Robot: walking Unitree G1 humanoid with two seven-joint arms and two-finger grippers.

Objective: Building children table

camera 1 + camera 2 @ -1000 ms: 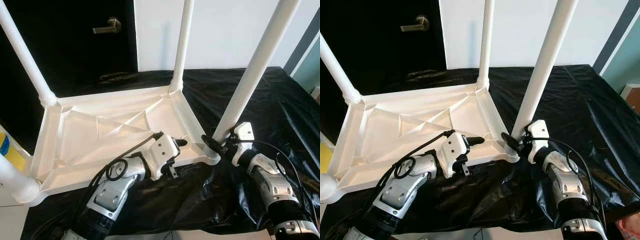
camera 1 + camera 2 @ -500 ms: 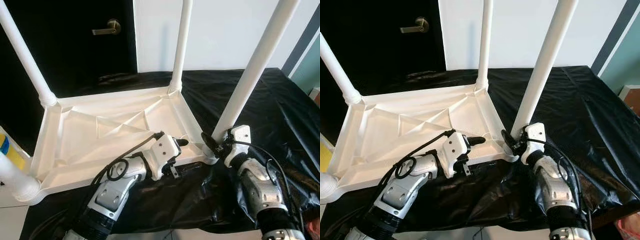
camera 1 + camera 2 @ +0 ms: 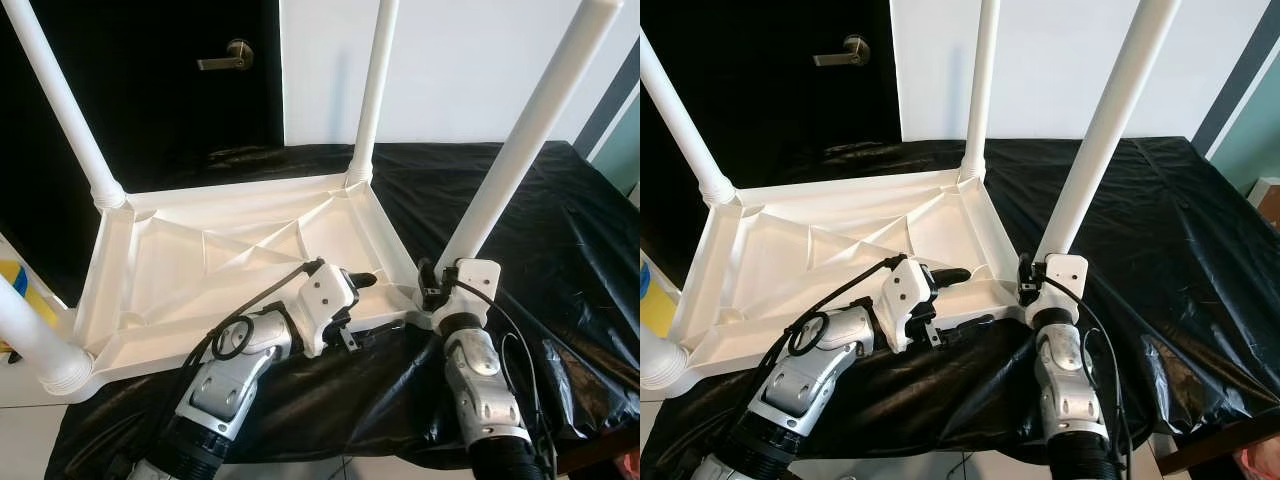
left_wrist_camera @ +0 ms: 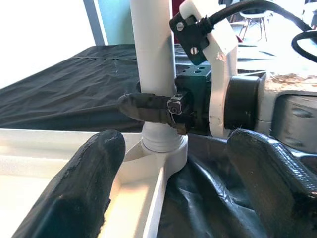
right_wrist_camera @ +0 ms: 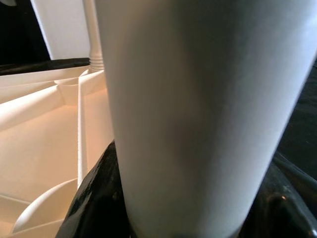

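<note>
last leg being seated in its corner

the white table top (image 3: pixel 230 270) lies upside down on the black-covered bench (image 3: pixel 560 220), its ribbed underside facing up and its long side running across from the robot's left to its right. four white legs stand up out of its corners, each leaning a little away from straight up.

the right gripper (image 3: pixel 432 285) has its two black fingers closed around the near right leg (image 3: pixel 510 160) just above the socket, the tube filling the gap between them. that leg's long axis runs from the corner upward and off to the robot's right. the left gripper (image 3: pixel 362 310) straddles the near rim of the table top beside the same corner, one finger inside the tray and one below the edge, wide apart and not pinching, so it looks more like a brace than a grip.

this looks like the seating or tightening of the final leg. the next move probably calls for a twist or a downward push on the leg while the top is kept from sliding on the slick black sheet.
</note>
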